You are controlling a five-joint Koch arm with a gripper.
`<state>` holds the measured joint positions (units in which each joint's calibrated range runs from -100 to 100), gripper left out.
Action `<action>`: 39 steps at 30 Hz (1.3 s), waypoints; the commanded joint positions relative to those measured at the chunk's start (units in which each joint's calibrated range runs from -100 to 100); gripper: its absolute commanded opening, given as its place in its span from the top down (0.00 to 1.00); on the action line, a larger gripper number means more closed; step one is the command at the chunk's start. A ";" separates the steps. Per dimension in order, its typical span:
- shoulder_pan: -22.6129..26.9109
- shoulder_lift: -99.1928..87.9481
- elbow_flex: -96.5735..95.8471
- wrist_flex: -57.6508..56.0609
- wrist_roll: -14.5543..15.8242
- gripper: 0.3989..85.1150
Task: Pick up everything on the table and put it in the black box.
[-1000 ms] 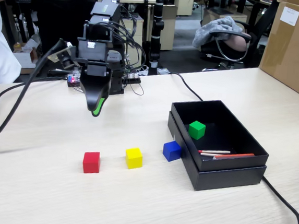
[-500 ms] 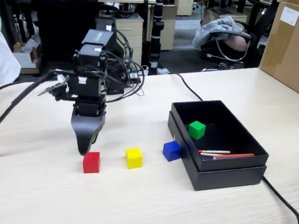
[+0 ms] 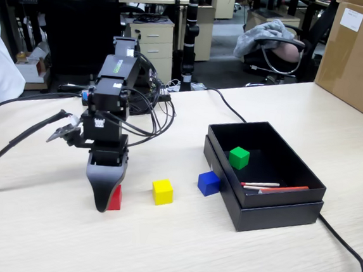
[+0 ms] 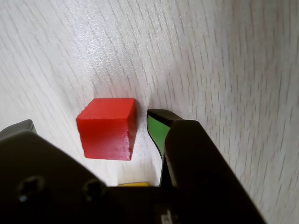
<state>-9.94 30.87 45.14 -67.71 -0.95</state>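
The red cube point(image 3: 117, 199) point(image 4: 108, 127) sits on the beige table point(image 3: 178, 250), between my gripper's jaws. My gripper point(image 3: 104, 200) point(image 4: 89, 121) points straight down at the table and is open. In the wrist view the green-padded fingertip point(image 4: 157, 128) stands just right of the cube, and the other jaw is well off to its left. The yellow cube point(image 3: 162, 191) and the blue cube point(image 3: 208, 183) lie on the table to the right. The blue cube is beside the black box point(image 3: 276, 213). The green cube point(image 3: 239, 157) lies inside the box.
Thin red and white sticks point(image 3: 272, 187) lie in the box. A tall brown carton point(image 3: 360, 56) stands at the back right. Black cables point(image 3: 344, 242) run across the table right of the box and behind the arm.
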 commanded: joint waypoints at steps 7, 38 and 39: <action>-0.24 1.89 5.81 -1.62 -0.10 0.69; 20.66 -52.85 -17.40 -1.70 2.54 0.89; 21.73 -51.36 -15.67 -2.05 2.74 0.89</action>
<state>11.65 -18.58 24.87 -69.65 1.73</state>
